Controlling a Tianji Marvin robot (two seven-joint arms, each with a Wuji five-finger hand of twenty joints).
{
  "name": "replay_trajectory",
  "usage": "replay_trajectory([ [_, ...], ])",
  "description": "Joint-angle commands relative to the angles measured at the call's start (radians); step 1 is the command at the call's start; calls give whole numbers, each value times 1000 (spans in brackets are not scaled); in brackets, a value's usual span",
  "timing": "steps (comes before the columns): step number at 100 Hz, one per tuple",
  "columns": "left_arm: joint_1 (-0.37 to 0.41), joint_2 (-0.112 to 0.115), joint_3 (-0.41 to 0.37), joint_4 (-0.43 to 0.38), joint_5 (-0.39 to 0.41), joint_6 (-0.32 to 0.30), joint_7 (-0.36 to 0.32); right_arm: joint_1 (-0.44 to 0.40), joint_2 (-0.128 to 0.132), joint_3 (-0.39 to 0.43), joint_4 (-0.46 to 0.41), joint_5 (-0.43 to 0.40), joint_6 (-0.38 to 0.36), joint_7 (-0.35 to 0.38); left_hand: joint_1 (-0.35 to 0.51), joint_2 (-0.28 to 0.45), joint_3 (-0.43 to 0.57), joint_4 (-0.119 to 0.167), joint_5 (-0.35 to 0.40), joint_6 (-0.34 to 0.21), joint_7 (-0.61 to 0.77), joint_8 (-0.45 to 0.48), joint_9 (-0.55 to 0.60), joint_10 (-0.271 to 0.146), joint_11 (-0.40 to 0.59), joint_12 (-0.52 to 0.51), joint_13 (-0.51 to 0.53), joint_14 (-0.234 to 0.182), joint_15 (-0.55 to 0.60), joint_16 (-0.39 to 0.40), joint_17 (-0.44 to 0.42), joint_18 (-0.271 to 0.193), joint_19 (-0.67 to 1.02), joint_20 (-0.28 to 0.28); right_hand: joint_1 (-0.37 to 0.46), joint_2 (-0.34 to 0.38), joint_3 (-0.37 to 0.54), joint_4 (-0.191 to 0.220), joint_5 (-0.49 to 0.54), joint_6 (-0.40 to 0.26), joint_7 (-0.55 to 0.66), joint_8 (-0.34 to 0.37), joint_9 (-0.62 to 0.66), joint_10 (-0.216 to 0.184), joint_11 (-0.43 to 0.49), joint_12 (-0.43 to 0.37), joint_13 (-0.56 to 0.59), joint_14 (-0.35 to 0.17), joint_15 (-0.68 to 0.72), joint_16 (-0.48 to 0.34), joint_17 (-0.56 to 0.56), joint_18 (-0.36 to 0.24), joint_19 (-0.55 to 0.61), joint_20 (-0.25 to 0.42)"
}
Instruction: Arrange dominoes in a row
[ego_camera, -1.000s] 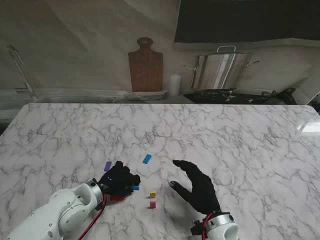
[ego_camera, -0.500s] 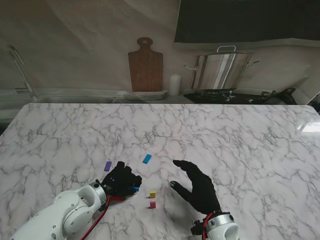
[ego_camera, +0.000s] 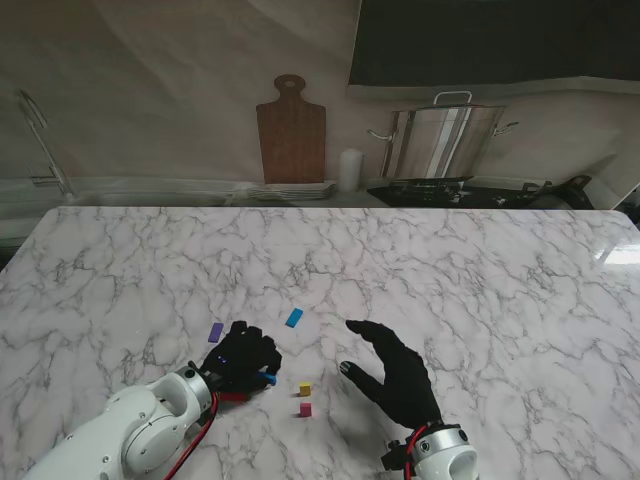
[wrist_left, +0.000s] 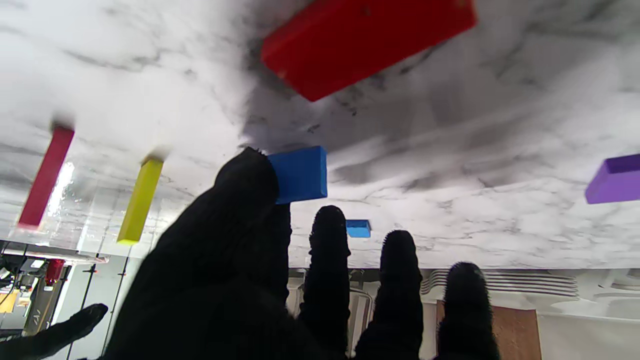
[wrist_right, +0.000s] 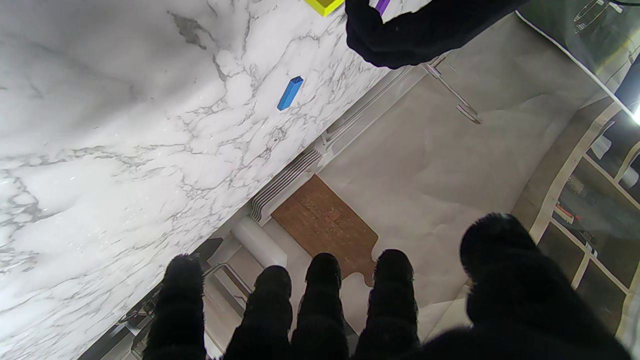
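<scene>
My left hand (ego_camera: 241, 358) lies low over the table, fingers spread. Its thumb and index finger grip a small blue domino (ego_camera: 270, 379) (wrist_left: 300, 172). A red domino (ego_camera: 235, 396) (wrist_left: 367, 42) lies flat under the palm. A yellow domino (ego_camera: 305, 389) (wrist_left: 140, 200) and a magenta one (ego_camera: 305, 409) (wrist_left: 46, 175) stand upright between my hands. A second blue domino (ego_camera: 294, 318) (wrist_right: 290, 93) lies flat farther from me. A purple domino (ego_camera: 215, 332) (wrist_left: 615, 178) lies left of the hand. My right hand (ego_camera: 395, 375) rests open to the right of the upright pair.
The marble table (ego_camera: 480, 290) stretches far ahead and to both sides. Beyond its far edge stand a wooden cutting board (ego_camera: 291, 128), a white cylinder (ego_camera: 349, 170) and a steel pot (ego_camera: 445, 140).
My left forearm has swung a little to the right, and the hand has shifted slightly over the red domino with the blue one. The right hand and the other dominoes stay put.
</scene>
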Motion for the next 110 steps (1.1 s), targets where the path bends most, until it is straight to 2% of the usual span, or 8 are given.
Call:
replay_trajectory([
  [1,12,-3,-4,-22,-9,5,-14,-4,0,-1,-2,-1,2,2,18,-20,42,-2,48,-13,59,-4,36,-18,60,145,-2,0,57,52,-19,27,-16,34,35,28,-18,27,-28,-20,7,19,-34,-9,12,7,-10,-25,-19,-14,-3,-30,8,19],
  [13,28,-7,-25,-45,-28,10,-19,-4,1,-3,-1,-3,2,2,18,-15,35,1,43,-39,52,5,232,-90,113,207,72,-31,125,91,-16,30,8,49,35,28,-19,27,-28,-20,7,19,-34,-8,12,7,-10,-26,-19,-14,-3,-30,7,19],
  [31,44,-12,-45,-60,-47,18,-17,-4,1,-4,-1,-4,3,3,20,-13,33,2,45,-44,46,10,349,-146,167,178,118,-49,168,120,-12,32,37,51,36,27,-19,27,-28,-21,8,19,-35,-9,12,6,-10,-26,-19,-14,-2,-31,7,20],
  [52,57,-18,-59,-67,-67,33,0,-3,1,-5,0,-5,4,3,22,-17,28,-2,40,-67,44,13,451,-203,41,65,161,-45,122,83,-2,31,57,45,38,27,-18,27,-29,-21,8,19,-35,-8,12,6,-11,-25,-19,-14,-2,-32,7,20],
  [61,61,-19,-64,-73,-74,37,-4,-3,1,-6,0,-6,4,3,26,-16,27,4,41,-73,42,15,461,-174,-7,81,160,-34,112,72,-11,36,58,41,38,27,-19,27,-28,-20,9,19,-35,-8,12,6,-11,-26,-19,-14,-2,-32,7,20],
  [76,66,-18,-73,-86,-76,42,-26,-2,1,-7,0,-6,4,3,21,-33,39,-1,62,-71,42,-1,274,-107,207,232,72,-7,221,198,-23,40,27,45,38,27,-18,27,-28,-19,9,19,-35,-10,12,6,-10,-25,-19,-14,-2,-32,7,20],
  [94,63,-17,-75,-85,-68,40,-27,-1,1,-7,1,-6,4,3,21,-50,38,-6,90,-81,31,-25,374,-178,365,204,166,-51,293,258,-23,38,63,95,38,27,-18,27,-29,-20,10,19,-36,-9,12,6,-11,-25,-19,-14,-2,-32,7,20],
  [110,64,-20,-73,-83,-75,55,-13,-1,1,-8,2,-6,4,3,17,-51,28,-6,98,-92,22,-35,485,-268,151,62,221,-55,180,147,-22,39,66,85,38,27,-18,27,-29,-19,10,18,-35,-9,13,6,-11,-26,-19,-14,-2,-31,7,20],
])
